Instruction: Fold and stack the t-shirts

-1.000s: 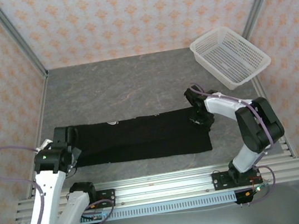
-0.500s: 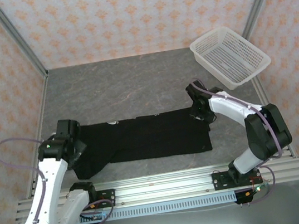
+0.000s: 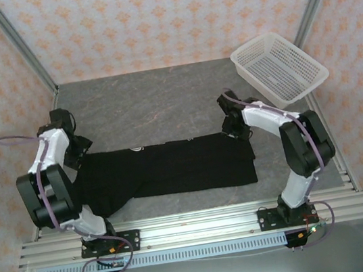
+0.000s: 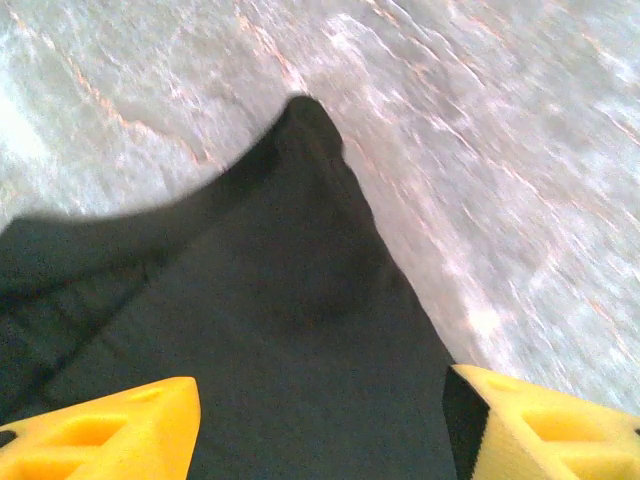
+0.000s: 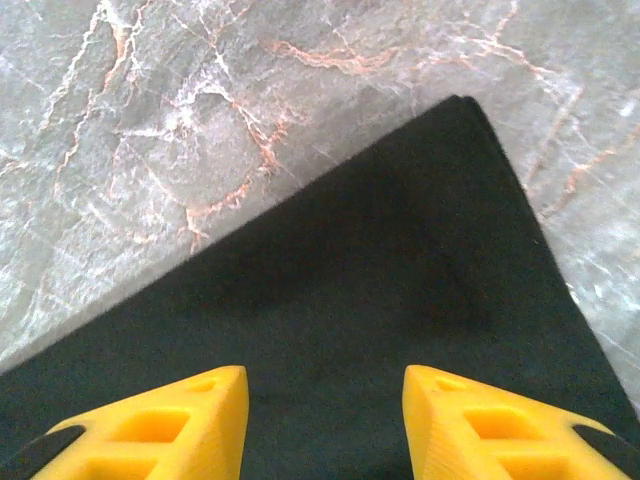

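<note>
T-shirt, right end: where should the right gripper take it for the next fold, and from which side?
Pinch its far right corner from above, one finger sliding under the edge. The t-shirt lies flat on the table, and the open right gripper hangs over that free corner.

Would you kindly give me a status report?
Left tool open, right tool open. Black cloth t-shirt flat beneath both, long strip. White plastic basket apart, far right.

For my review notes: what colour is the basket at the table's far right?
White; the basket shows best in the top external view.
</note>
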{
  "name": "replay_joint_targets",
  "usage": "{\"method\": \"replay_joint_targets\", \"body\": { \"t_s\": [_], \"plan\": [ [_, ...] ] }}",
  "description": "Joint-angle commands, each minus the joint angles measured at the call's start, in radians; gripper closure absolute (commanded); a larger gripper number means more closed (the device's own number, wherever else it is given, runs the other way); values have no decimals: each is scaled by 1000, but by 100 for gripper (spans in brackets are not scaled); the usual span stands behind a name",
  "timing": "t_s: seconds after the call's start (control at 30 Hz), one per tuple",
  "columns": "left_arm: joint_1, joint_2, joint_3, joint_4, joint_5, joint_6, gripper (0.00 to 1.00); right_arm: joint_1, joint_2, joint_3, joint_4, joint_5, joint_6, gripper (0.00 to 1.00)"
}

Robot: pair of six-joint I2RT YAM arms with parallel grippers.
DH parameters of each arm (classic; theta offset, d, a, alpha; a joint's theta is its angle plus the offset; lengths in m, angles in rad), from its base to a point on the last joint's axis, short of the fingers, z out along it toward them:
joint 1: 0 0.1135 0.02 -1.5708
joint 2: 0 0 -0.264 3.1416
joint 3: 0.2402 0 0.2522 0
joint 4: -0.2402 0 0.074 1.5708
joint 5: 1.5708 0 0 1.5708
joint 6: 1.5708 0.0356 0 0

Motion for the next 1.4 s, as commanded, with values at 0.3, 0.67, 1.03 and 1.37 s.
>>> {"method": "replay_joint_targets", "body": {
  "t_s": [0.3,0.67,1.03,1.37],
  "plan": [
    [46,291,237,19,15,49,47,-43,152,106,-64,50,27,72],
    [51,398,442,-152,-83,122,100,-67,210,136,-97,103,52,84],
    [65,440,543,-204,-94,142,100,-108,248,170,-94,117,18,95],
    [59,565,684,-210,-60,193,47,-106,219,210,-122,98,-34,76]
  ]
}}
